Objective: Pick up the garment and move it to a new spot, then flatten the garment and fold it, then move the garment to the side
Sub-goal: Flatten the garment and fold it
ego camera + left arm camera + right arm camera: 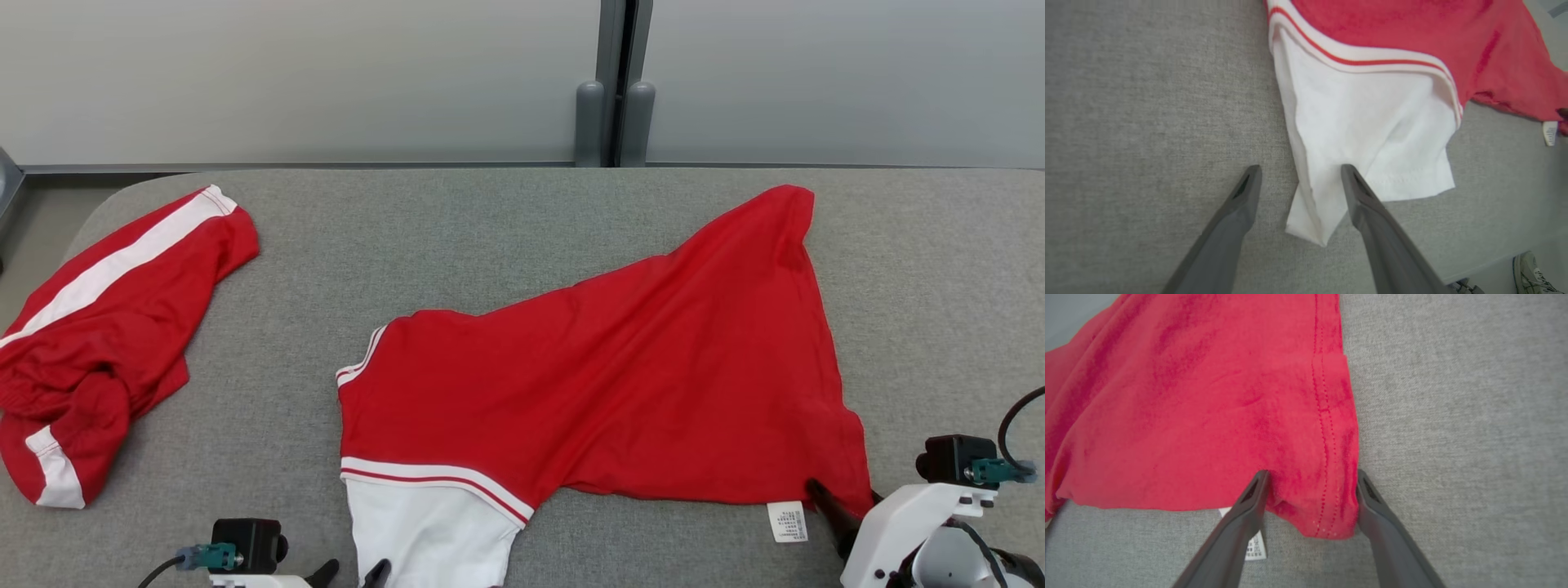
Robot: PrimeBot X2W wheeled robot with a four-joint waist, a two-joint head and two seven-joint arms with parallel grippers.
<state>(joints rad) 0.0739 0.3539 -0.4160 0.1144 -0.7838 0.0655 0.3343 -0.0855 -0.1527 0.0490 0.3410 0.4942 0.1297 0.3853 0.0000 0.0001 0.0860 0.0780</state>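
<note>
Left end effector (353,572) (1301,169): fingers spread wide, pinching nothing. The shirt's white sleeve (424,531) (1372,122) lies directly ahead of it. In the left wrist view the sleeve's folded near corner sits between the two fingers, one finger over the cloth and the other over bare desk (1126,122); whether either tip touches the cloth, cannot tell. Beyond the fingertips, a white band with a thin red stripe separates the sleeve from the red body of the shirt (620,367) (1412,32). Right end effector (845,498) (1312,473): fingers also spread wide. The shirt's near hem corner, with its double row of stitching, lies between them, and the tips stand right at the cloth on either side without squeezing it. A small white label (788,521) (1255,547) pokes out from under the hem just beside this end effector, on the side toward the left one, partly behind one finger. The shirt lies on the grey desk (490,237), spread but skewed: from the right end effector the red cloth (1208,416) runs forward and narrows to a far corner. Well off to the outer side of the left end effector, and farther forward, a second garment (106,327), red with white stripes, lies crumpled at the desk's edge. A shoe (1531,273) shows past the desk's edge in the left wrist view, behind the fingers.
</note>
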